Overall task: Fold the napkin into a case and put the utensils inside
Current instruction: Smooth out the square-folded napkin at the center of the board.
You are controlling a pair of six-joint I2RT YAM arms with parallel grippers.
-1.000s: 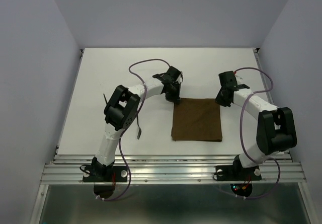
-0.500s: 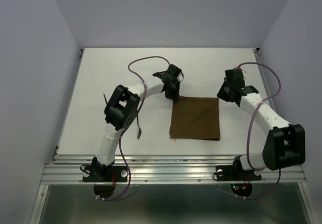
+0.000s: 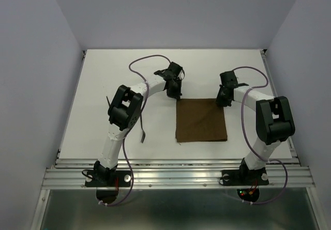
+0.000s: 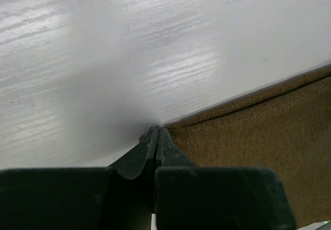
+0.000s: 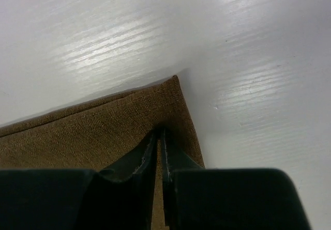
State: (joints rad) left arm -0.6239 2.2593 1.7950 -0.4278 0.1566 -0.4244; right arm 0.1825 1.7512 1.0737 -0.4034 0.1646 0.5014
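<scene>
The dark brown napkin [image 3: 200,120] lies flat as a rectangle in the middle of the table. My left gripper [image 3: 176,94] is at its far left corner, jaws shut with the corner at their tips [image 4: 158,130]. My right gripper [image 3: 223,101] is down on the far right corner, jaws closed to a thin slit on the cloth [image 5: 161,132]. The weave shows in part of both wrist views [image 4: 258,126] [image 5: 93,132]. One thin dark utensil [image 3: 143,135] lies left of the napkin beside the left arm. A second utensil [image 3: 107,101] pokes out behind that arm's elbow. No case is in view.
The white table [image 3: 103,75] has side rails along its left and right edges and a metal rail [image 3: 176,173] at the front by the arm bases. Purple cables loop above both arms. Grey walls close in the back and sides.
The left gripper has crept toward the far left, and the napkin shifted slightly with it. The right gripper swung out to the right, then came back onto the far right corner.
</scene>
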